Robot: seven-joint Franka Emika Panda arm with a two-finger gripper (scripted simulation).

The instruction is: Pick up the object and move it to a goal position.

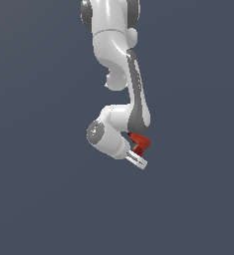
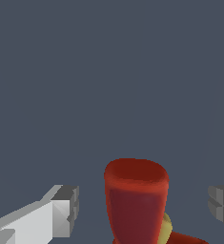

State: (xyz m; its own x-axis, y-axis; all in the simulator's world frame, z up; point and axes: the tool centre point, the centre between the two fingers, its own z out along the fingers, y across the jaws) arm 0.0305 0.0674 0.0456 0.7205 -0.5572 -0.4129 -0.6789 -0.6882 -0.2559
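Observation:
The object (image 1: pixel 140 143) is a small dark-red bent piece, lying just off the end of the white arm in the exterior view. In the wrist view the object (image 2: pixel 136 200) stands as a thick red stub with a rounded top, and a thin yellow patch shows on its side. My gripper (image 1: pixel 137 152) is tilted over it and open. The two fingers (image 2: pixel 66 209) stand wide apart on either side of the piece, with a clear gap between each pad and the red surface. In the exterior view only one finger shows, below the object.
The white arm (image 1: pixel 118 55) reaches down from the top of the exterior view. Around it is only a uniform dark grey-blue ground (image 1: pixel 39 199). No goal marker shows.

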